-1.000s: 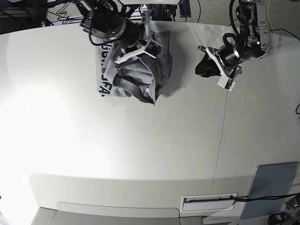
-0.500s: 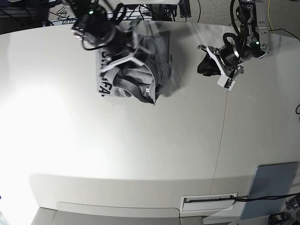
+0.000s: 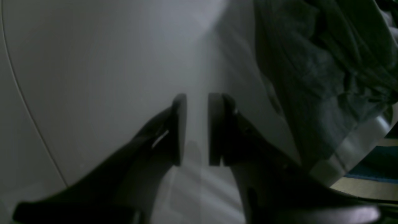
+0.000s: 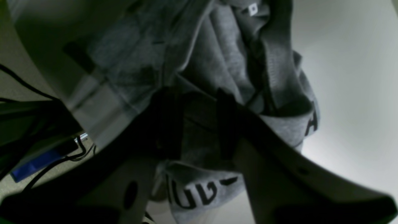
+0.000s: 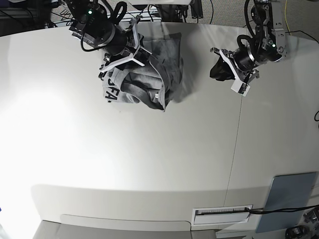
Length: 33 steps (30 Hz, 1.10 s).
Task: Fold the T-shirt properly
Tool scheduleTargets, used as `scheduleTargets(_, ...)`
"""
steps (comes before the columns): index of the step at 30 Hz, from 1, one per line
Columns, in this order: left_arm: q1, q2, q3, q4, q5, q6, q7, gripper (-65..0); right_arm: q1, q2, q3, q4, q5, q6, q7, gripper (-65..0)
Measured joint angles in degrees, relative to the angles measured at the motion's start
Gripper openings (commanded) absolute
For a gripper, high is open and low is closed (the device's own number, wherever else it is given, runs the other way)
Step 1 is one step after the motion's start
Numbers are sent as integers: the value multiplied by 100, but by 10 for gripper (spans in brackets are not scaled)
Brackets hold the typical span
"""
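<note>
Grey T-shirt (image 5: 144,82) bunched; likely light, limp. Right gripper (image 4: 199,124) open above it; left gripper (image 3: 197,130) open, empty. Suggest pinching 1 outer edge.

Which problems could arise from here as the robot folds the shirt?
First, the T-shirt lies bunched, so folding now might lock creases in. Second, the right tool is open above overlapping layers and may pinch several together. Third, the left tool is away from the cloth, so a one-sided pull could drag the whole shirt.
</note>
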Motion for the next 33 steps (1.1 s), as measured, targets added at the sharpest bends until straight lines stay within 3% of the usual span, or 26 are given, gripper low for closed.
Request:
scheduleTargets(4, 0, 2, 0, 0, 0, 0, 0, -514, -4, -7, -4, 0, 450, 4, 0, -460)
scheduleTargets(33, 0, 0, 0, 0, 0, 0, 0, -514, 13, -35, -4, -485, 407, -2, 127, -461)
